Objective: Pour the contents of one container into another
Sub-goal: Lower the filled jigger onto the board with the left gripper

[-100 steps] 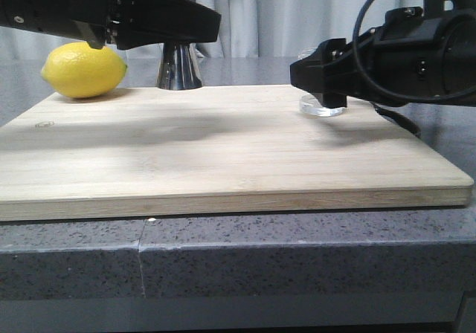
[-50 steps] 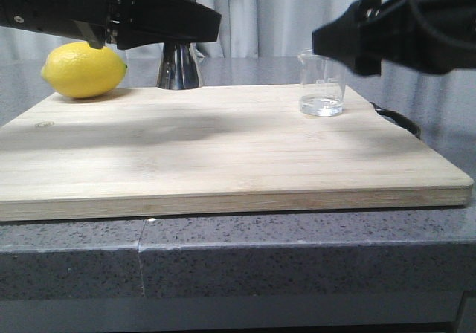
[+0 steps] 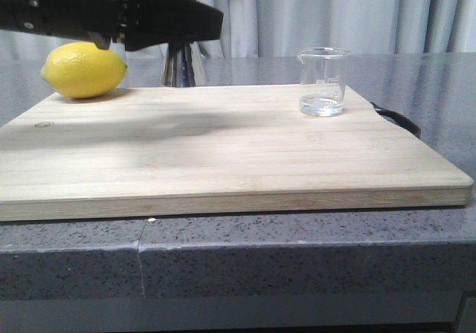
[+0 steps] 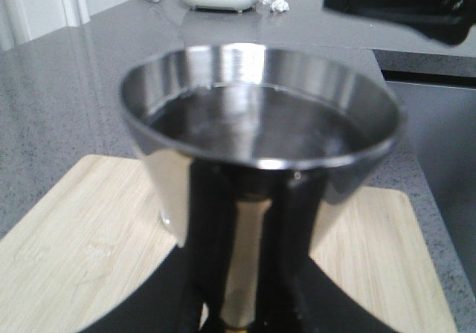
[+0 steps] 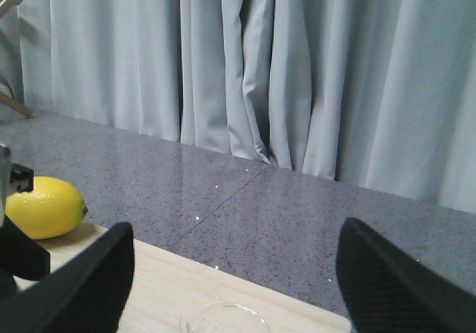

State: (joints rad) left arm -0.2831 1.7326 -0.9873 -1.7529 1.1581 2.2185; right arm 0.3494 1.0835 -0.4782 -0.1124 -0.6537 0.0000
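The left tool (image 3: 212, 22) holds the metal cup (image 4: 256, 147), which is full of liquid. The right tool (image 5: 234, 288) is wide open above the glass (image 3: 322, 82) on the board (image 3: 223, 154). A wobble could spill the liquid.

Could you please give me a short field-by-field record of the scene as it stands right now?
beaker: upright on the cutting board's right rear, a little clear liquid at the bottom, ungripped
jigger: held by the left gripper, liquid visible in its upper cup
left gripper: shut on the jigger
right gripper: open, fingers apart above the beaker
lemon: at the board's left rear
cutting board: wooden, on a grey counter
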